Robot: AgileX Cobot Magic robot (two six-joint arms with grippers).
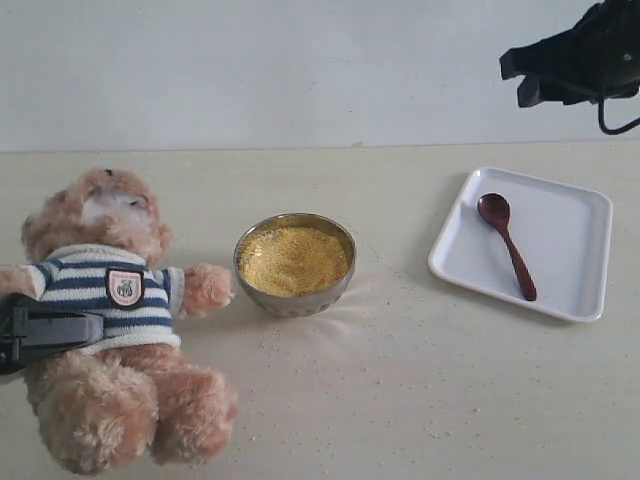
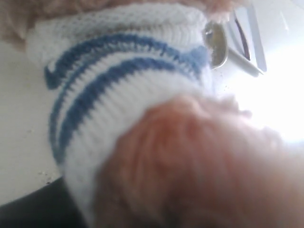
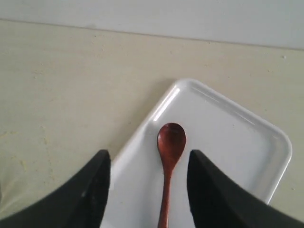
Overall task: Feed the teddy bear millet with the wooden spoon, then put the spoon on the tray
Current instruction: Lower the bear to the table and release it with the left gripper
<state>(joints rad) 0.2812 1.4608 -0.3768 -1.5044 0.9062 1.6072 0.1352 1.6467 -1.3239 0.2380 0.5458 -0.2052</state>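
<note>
Where the pale counter (image 1: 400, 400) meets the left edge of the exterior view, the fluffy light-brown plush teddy bear (image 1: 90, 280), dressed in a navy-and-white striped shirt with a small shield badge, sits with its legs toward the camera and one arm stretched toward the middle. The black left end effector (image 1: 70, 328) is closed about the bear's midriff, with one dark finger pressed across the front of the shirt hem; its wrist view is filled by blurred shirt knit and fur. Just beside the bear's outstretched paw stands a small round shiny metal bowl (image 1: 300, 300) heaped with fine golden-yellow millet (image 1: 293, 260), and stray grains lie scattered on the counter around it. Well apart to the right rests the flat white rectangular plastic tray (image 1: 570, 230) with rounded corners and a low rim. The small dark reddish-brown wooden spoon (image 1: 508, 245) lies wholly inside it on a diagonal, oval bowl toward the far side and handle toward the near rim. Above the tray hangs the black right end effector (image 1: 565, 65), clear of the spoon, its fingers (image 3: 95, 190) partly open and holding nothing.
</note>
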